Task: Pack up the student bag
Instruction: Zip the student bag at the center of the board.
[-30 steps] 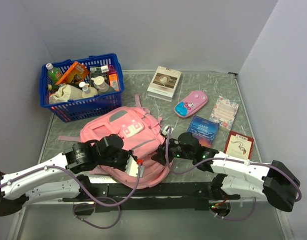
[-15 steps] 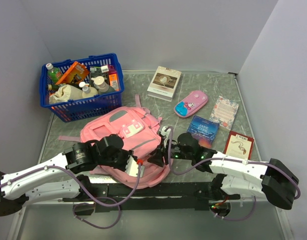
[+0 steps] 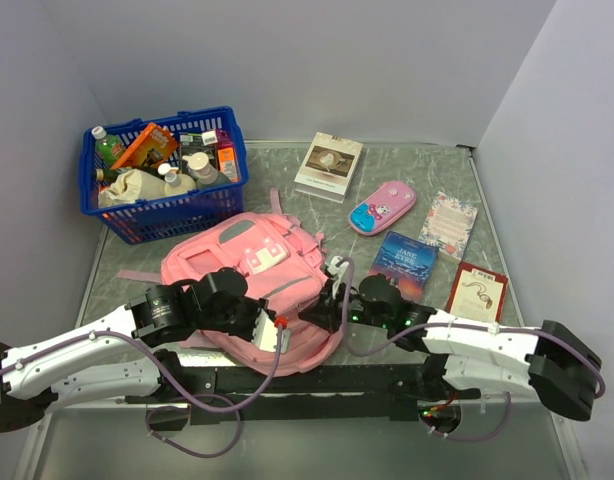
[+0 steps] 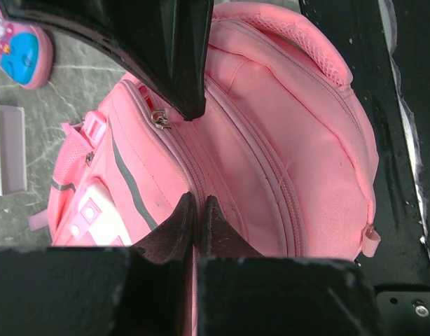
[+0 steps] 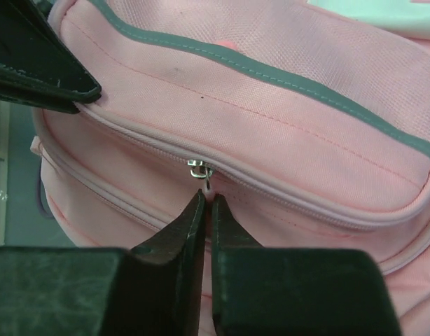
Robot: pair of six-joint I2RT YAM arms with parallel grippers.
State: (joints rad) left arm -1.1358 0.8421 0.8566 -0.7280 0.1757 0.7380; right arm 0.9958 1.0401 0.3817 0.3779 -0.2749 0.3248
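The student bag [image 3: 249, 262], soft pink with a grey stripe, lies flat at the table's near middle. My left gripper [image 3: 277, 336] is at its near edge and is shut, pinching a fold of pink fabric beside the zipper seam [image 4: 199, 201]. My right gripper [image 3: 323, 304] is at the bag's right side, shut on the small pink pull tab [image 5: 209, 190] that hangs from the metal zipper slider [image 5: 199, 169]. The zipper there runs closed along the bag [image 5: 271, 112]. The left wrist view shows the bag [image 4: 299, 161] and the right gripper's dark fingers [image 4: 188, 105] next to the slider [image 4: 159, 119].
A blue basket [image 3: 169, 211] full of bottles and packets stands at the back left. Right of the bag lie a white book [image 3: 328, 165], a pink-and-blue pencil case [image 3: 382, 207], a floral notebook [image 3: 449, 223], a blue book [image 3: 407, 259] and a red book [image 3: 478, 290].
My right gripper has stayed almost in place at the bag's side and closed from open onto the zipper pull. The left arm has not moved.
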